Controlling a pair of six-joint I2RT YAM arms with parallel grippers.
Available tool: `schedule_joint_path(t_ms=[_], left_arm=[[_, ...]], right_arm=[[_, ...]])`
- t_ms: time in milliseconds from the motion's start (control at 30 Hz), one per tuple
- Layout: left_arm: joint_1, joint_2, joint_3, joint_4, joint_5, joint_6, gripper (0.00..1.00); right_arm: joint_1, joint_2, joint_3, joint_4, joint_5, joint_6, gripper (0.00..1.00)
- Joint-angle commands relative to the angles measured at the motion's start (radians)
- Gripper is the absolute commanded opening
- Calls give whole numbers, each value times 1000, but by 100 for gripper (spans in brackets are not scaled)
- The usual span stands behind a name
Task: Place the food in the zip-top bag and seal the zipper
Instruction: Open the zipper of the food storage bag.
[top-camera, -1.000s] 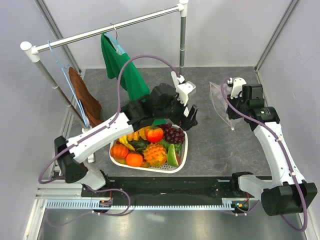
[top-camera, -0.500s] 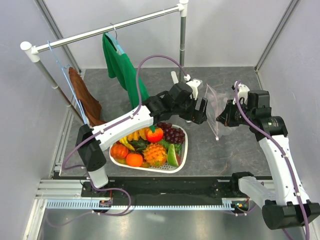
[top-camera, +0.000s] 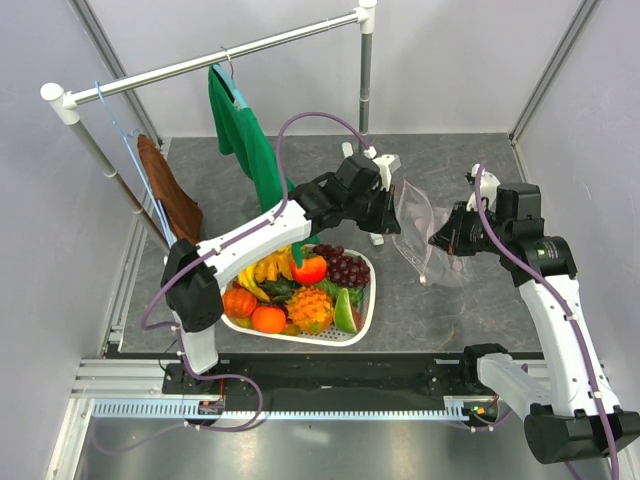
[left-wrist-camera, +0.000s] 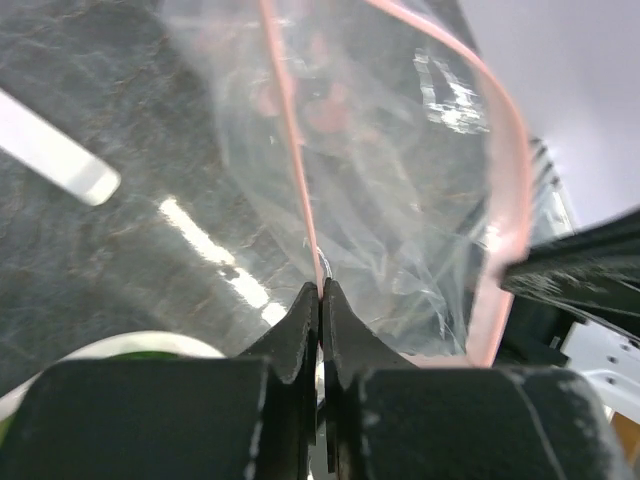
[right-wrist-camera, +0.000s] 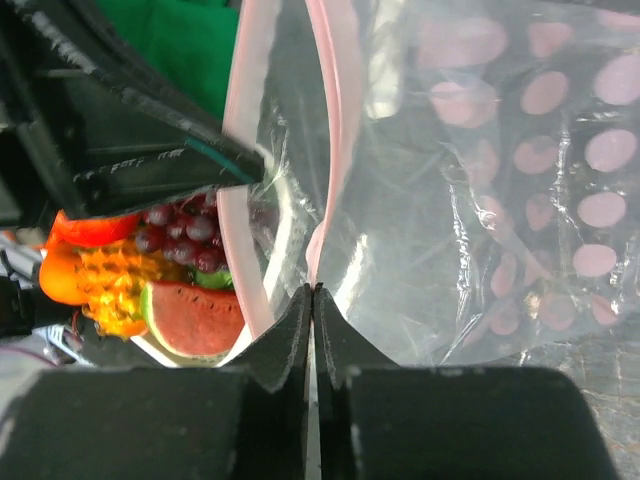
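Your left gripper (left-wrist-camera: 320, 292) has its jaws pressed together on one lip of the zip-top bag (top-camera: 413, 222). It pinches the pink zipper (left-wrist-camera: 288, 130) right at the fingertips, with no gap showing between them. Your right gripper (right-wrist-camera: 312, 292) is likewise clamped tight on the opposite lip, and the pink strip runs up out of its closed tips. The bag is held up between the two grips, just beyond the far right corner of the white basket (top-camera: 366, 305), with its mouth parted into a narrow loop. The left gripper is on the side nearer the basket and the right one on the side away from it. The food (top-camera: 300, 290) sits piled in the basket. A second ago your left gripper hung wide open over the basket's far right corner, above the grapes (top-camera: 347, 268), and the right one alone held the bag, flat and farther from the basket. Half a second ago the left jaws stood open beside the bag's edge; now they have closed on it, and the mouth has been drawn apart.
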Motion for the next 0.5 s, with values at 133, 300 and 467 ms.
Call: schedule_joint_path(t_ms=[133,300,467], left_arm=[[-6,-29,2,82,125,-33,2],[-6,-46,-10,83,122,-31,2],[-6,-53,-15,85,139,-25,2]], right_arm=[[3,-14,-39,173,109,104,36],[7,24,-30,184,106,102,34],[9,44,-52,190,106,91,25]])
